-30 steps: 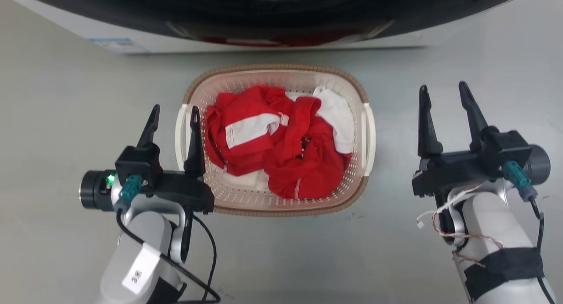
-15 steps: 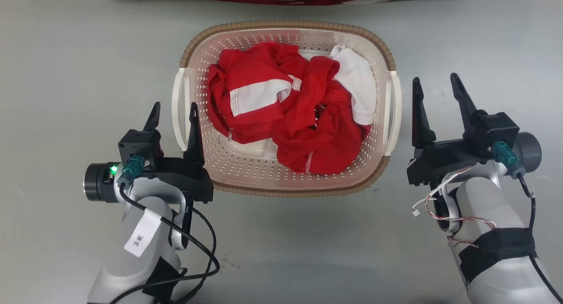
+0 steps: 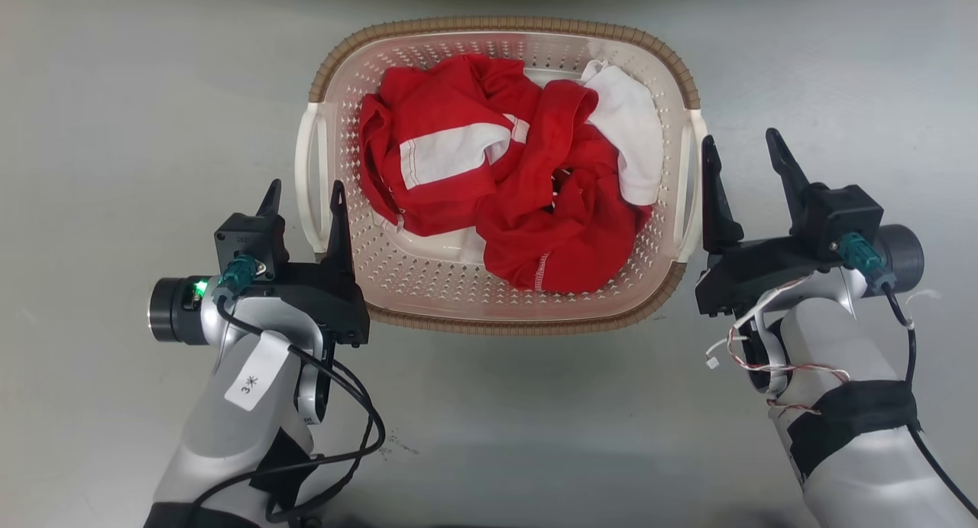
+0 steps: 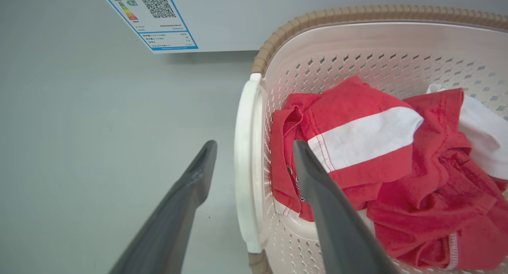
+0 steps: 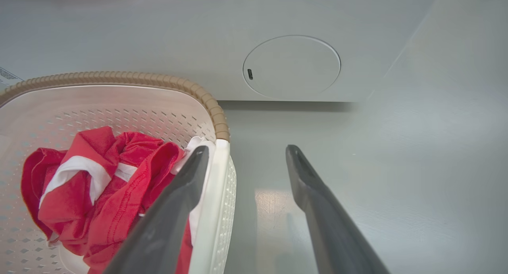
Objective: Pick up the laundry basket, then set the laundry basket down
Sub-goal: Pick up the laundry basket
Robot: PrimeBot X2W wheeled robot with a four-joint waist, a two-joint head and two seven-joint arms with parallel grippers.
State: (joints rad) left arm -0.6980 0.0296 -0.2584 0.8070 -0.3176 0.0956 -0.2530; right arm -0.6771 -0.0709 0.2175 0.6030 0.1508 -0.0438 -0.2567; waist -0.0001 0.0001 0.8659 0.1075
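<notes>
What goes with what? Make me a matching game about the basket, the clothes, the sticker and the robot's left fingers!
Things:
1 basket rim
2 clothes
3 sticker
4 left fingers

Matches:
A blue border
B open, one on each side of the white handle
C brown
D red and white

Pairs: 1-C, 2-D, 3-A, 4-B
</notes>
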